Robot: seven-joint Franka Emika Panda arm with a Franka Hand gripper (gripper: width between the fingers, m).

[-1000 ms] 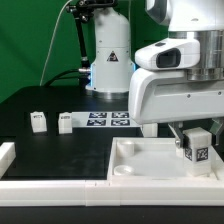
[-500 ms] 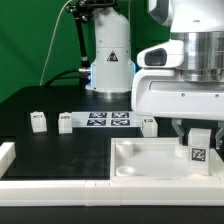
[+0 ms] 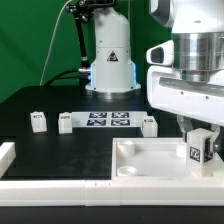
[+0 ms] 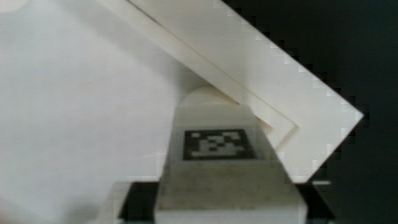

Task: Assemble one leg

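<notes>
My gripper [image 3: 200,138] is shut on a leg [image 3: 201,150], a small white block with a tag on its face. It holds the leg upright over the right end of the big white tray [image 3: 140,168] in the exterior view. In the wrist view the leg [image 4: 222,150] sits between the dark fingers [image 4: 143,200], with the gripper [image 4: 228,206] clamped on its sides. It points at the tray's corner rim [image 4: 249,70]. I cannot tell whether the leg touches the tray.
Three more legs stand on the black table: one [image 3: 38,121], a second [image 3: 66,123] and a third [image 3: 149,125]. The marker board [image 3: 110,119] lies between them. A white border rail [image 3: 50,185] runs along the front and left. A robot base [image 3: 110,60] stands behind.
My gripper has turned with the leg in it, still near the tray's right corner. The other legs have not moved.
</notes>
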